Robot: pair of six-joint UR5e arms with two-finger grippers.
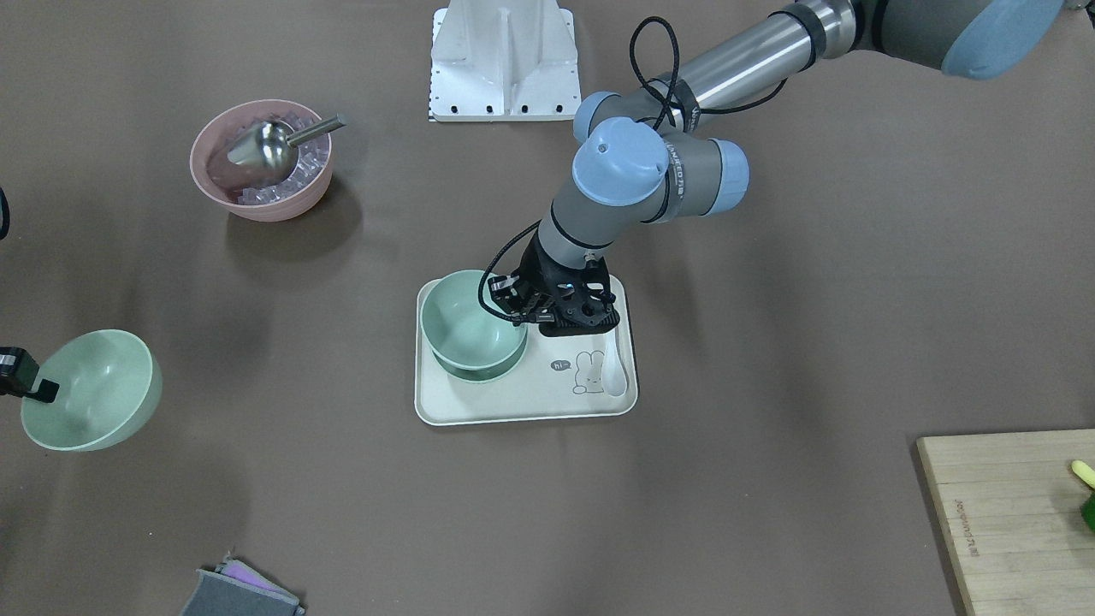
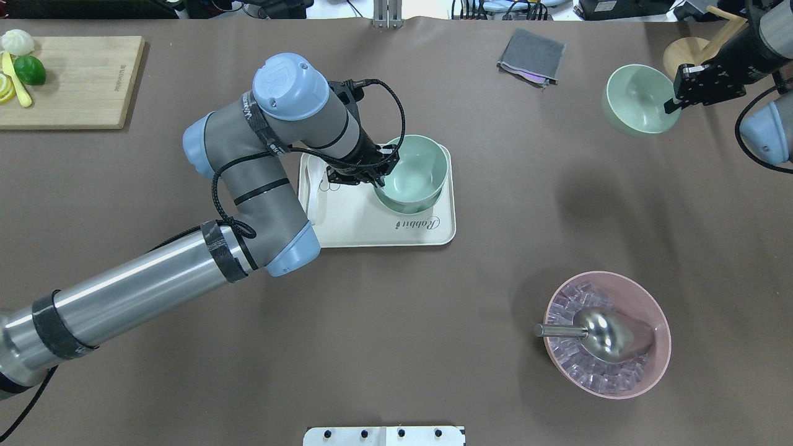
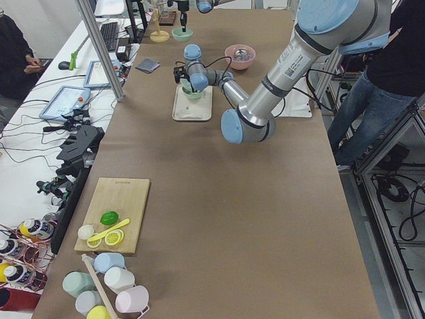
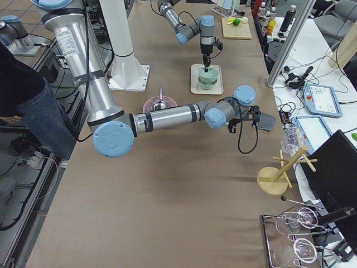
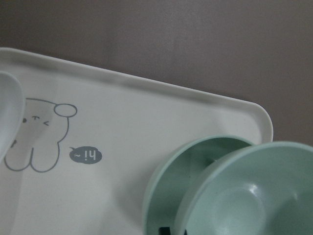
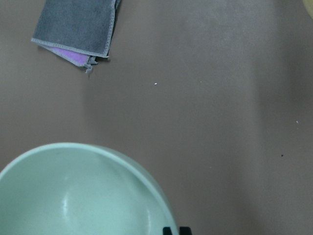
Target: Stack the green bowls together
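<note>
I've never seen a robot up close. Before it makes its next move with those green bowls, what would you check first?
1. Left gripper grips the upper bowl by its rim: ok.
2. Upper bowl centred in the lower bowl: not ok. It is off-centre, and the lower bowl's inside shows beside it.
3. Lower bowl stands on the tray: ok.
4. Right gripper holds the third bowl by its rim: ok.
5. Pink bowl lies off the line from third bowl to tray: ok.
</note>
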